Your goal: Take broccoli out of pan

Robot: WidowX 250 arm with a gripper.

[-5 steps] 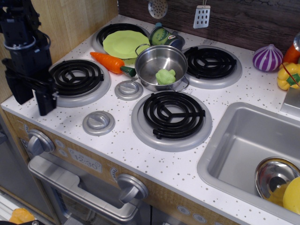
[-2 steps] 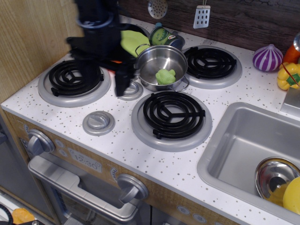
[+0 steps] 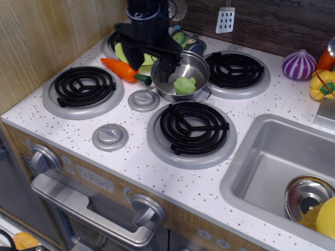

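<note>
You are working on the white speckled bench (image 3: 157, 172), and the pan (image 3: 180, 73) is your landmark: it sits between the 4 black coil burners, just behind the front one (image 3: 192, 128). The lime-green plate (image 3: 124, 52) lies behind and to the left of the pan, partly hidden by the arm, and the orange carrot (image 3: 119, 69) lies just left of the pan, its green tip near the rim.

The pincer (image 3: 152, 61) hangs over the pan's left rim with its 2 fingers apart and nothing between them. One finger is outside the pan, over the plate side; the other is at or just inside the rim, though how deep it reaches is hard to tell from this single view.

The broccoli (image 3: 185, 84) rests on the pan floor, toward the front-right wall, well clear of both fingers.

So the step in hand is the approach, and the task has barely begun. Shift the pincer right and slightly forward until the floret sits midway under the gap, and only then go down. Keep both fingers inside the rim, since a finger landing on the steel edge or the wire loop handle (image 3: 157, 52) would likely tip or slide the light pan. Close on the bumpy top, then lift straight up, clear of the wall.
</note>
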